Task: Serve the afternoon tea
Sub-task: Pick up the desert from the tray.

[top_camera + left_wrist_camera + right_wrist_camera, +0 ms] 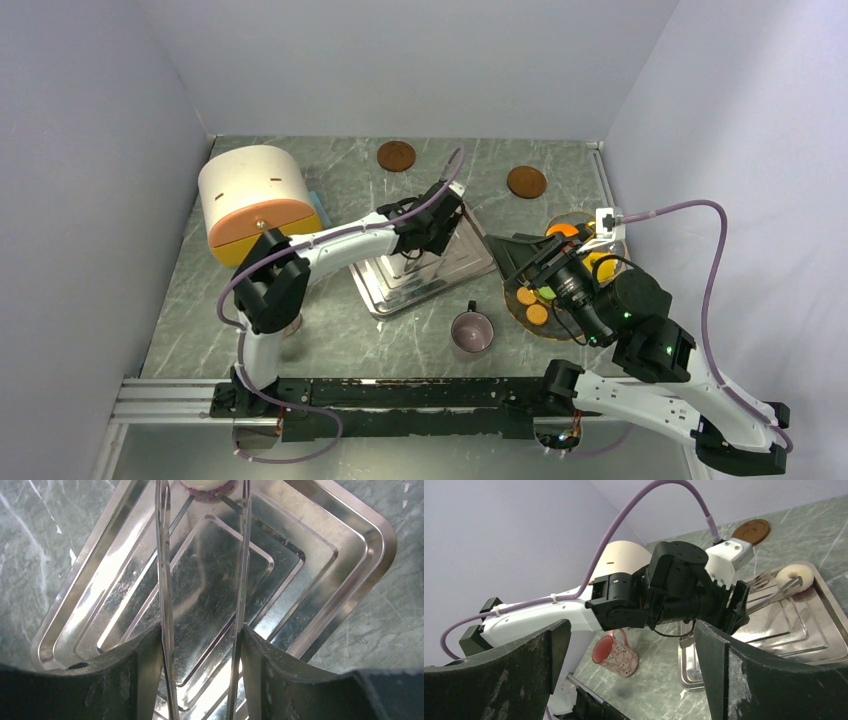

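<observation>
Tea service barely begun
Cream ring (793, 576) on tray (345, 540) between parted tips of tongs in left end effector; right end effector (631, 630) spread, empty; mug (472, 331) unserved.

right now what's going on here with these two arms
The left gripper reaches over the steel tray, the long metal tongs it holds flanking a cream ring at the tray's edge; whether they pinch it is unclear. The right gripper hovers open near the amber plate holding orange treats. The mug stands on the table, untouched.
</observation>
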Robot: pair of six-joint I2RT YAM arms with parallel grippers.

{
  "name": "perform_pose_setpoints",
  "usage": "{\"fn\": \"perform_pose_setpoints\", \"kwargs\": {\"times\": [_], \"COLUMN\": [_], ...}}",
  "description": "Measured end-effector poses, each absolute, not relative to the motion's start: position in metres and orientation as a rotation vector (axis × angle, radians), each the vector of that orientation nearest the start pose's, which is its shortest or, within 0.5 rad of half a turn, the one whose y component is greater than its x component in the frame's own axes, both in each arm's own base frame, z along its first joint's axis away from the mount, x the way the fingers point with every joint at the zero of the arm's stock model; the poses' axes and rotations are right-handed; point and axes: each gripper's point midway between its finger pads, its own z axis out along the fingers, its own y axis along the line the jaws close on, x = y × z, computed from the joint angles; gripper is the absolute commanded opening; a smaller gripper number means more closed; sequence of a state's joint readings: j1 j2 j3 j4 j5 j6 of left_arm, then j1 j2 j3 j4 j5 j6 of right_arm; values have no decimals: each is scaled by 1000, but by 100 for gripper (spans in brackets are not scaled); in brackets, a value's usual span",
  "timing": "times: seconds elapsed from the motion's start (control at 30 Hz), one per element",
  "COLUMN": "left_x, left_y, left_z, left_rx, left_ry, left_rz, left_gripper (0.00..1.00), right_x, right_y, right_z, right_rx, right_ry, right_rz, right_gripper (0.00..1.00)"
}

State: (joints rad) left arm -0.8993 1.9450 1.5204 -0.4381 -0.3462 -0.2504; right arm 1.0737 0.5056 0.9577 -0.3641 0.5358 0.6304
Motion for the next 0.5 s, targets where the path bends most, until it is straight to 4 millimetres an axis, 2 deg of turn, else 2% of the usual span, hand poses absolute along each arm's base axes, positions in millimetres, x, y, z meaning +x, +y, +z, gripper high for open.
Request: {"fn": "perform_pose_setpoints", "kwargs": {"times": [0.3, 0.5], "left_x": [353, 361], "left_y": [-366, -374], "left_z": [88, 85], "left_rx": [656, 653], "left_ry": [2298, 2292], "left_rz": [-117, -116], "left_gripper": [61, 61], "right_x": [167, 166], "right_y": [162, 159], "right_z": [390, 392], "right_rx": [111, 118], "right_ry": [1568, 1559], "right_rz": [962, 961], "right_gripper": [98, 98]}}
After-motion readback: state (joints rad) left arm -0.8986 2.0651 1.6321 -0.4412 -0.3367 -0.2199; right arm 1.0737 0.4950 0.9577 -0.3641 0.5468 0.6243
